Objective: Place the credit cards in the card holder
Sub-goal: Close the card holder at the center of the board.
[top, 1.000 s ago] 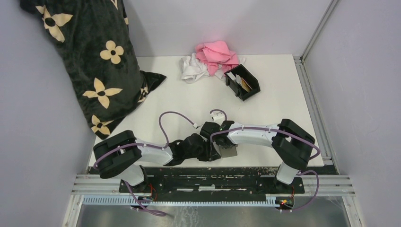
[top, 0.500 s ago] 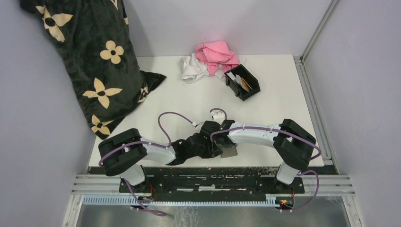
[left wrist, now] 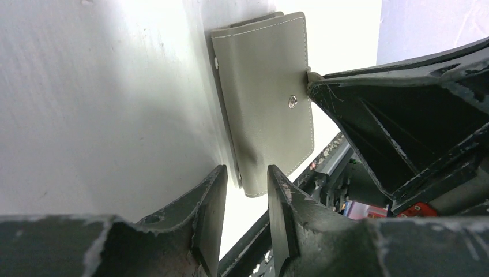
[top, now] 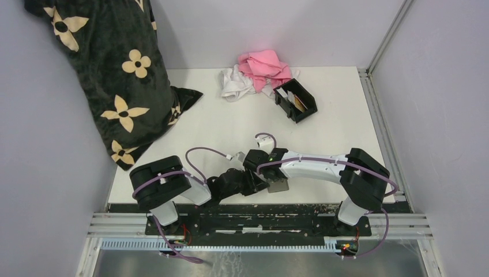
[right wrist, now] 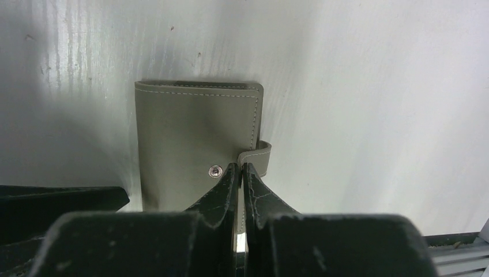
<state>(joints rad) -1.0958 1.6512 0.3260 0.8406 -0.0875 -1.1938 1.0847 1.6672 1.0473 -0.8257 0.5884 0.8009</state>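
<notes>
The black card holder (top: 296, 100) stands at the back right of the table with a white card (top: 283, 92) and a tan card (top: 297, 102) in it. No light blue card shows. A folded grey wallet (top: 279, 185) lies near the front edge; it also shows in the right wrist view (right wrist: 190, 133) and the left wrist view (left wrist: 265, 98). My right gripper (right wrist: 240, 168) is shut on the wallet's edge by the snap strap (right wrist: 263, 156). My left gripper (left wrist: 245, 190) is open, with the wallet's near corner between its fingertips (left wrist: 212, 190).
A pink cloth (top: 263, 64) and a white cloth (top: 233, 83) lie at the back, beside the holder. A black floral blanket (top: 109, 69) fills the left side. The metal rail (top: 259, 209) runs along the table's front edge, just below the wallet.
My left arm has folded in to the right and its gripper has turned a little, almost in place. The right gripper and the wallet have hardly moved.
</notes>
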